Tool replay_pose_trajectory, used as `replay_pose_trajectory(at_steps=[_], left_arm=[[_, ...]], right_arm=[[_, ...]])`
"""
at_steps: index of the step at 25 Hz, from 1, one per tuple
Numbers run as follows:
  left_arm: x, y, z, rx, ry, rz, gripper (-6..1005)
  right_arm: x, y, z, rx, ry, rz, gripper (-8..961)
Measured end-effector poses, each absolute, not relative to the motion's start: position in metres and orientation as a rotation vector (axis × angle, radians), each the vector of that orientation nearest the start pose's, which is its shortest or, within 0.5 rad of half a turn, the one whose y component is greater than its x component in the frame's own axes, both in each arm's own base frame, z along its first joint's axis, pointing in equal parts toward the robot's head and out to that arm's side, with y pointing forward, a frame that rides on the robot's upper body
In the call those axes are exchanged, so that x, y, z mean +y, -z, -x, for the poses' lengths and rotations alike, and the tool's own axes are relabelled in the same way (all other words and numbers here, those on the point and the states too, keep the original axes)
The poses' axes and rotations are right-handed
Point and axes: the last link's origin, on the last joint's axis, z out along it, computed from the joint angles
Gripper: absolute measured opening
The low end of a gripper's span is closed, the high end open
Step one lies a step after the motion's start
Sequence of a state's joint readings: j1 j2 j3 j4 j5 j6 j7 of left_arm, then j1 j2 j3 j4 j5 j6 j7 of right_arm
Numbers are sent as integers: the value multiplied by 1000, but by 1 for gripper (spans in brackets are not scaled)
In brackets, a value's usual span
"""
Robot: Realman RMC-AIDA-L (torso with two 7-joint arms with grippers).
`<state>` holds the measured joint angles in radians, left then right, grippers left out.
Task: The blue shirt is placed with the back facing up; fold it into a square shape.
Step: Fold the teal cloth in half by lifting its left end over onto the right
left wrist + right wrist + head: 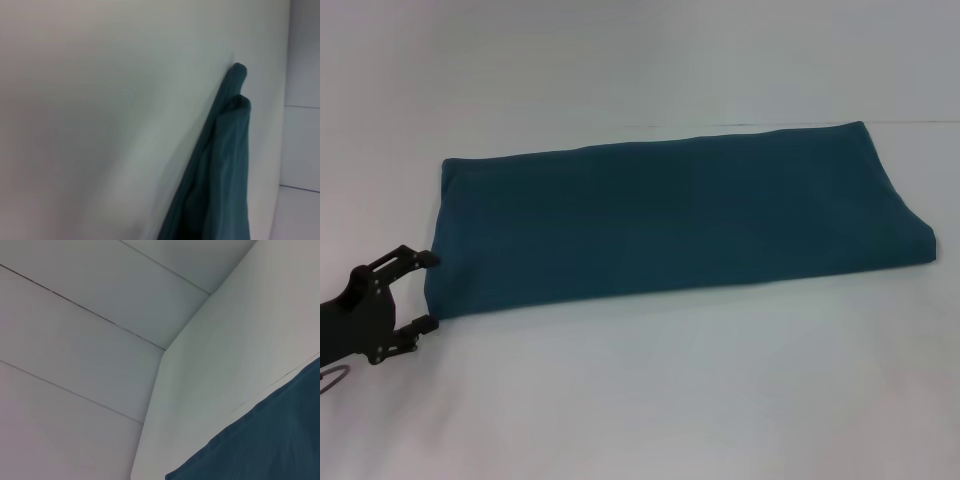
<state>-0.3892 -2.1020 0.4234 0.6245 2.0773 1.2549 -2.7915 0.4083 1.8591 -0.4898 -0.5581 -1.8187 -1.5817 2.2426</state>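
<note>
The plain dark teal-blue shirt [670, 215] of soft knit fabric lies flat on the white table [650, 400], already folded lengthwise into a long band that runs across most of the head view. Its right end sits farther back than its left end, so the band slants gently across the tabletop. The right end shows a rounded, doubled-over fold with stacked layers, and the near long edge is fairly straight. In the left wrist view the shirt [220, 175] appears end-on as two stacked rolls of cloth resting on the pale surface. In the right wrist view a corner of the shirt [270, 440] lies on the table near the table's edge, with pale panelled walls beyond.

The black left gripper [428, 290] sits low on the table at the left end of the shirt. Its two fingers are spread wide apart, one tip near the middle of that short edge and the other at the near corner. They hold nothing.

The right gripper does not appear in any view.
</note>
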Motion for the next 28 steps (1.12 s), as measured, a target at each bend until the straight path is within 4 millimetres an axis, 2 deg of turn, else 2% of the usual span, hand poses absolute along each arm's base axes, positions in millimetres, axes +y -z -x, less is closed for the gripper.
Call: replay_pose_trajectory(at_steps=[15, 20, 28], left_arm=[[315, -10, 363, 2902, -1191, -1319, 915], [324, -7, 359, 2913, -1177, -1328, 916], [350, 3, 343, 2909, -1114, -1420, 919]], right_arm=[[319, -117, -338, 1777, -1137, 1924, 794], [317, -118, -341, 1774, -1139, 1913, 794], [318, -119, -340, 1756, -1137, 1921, 794]])
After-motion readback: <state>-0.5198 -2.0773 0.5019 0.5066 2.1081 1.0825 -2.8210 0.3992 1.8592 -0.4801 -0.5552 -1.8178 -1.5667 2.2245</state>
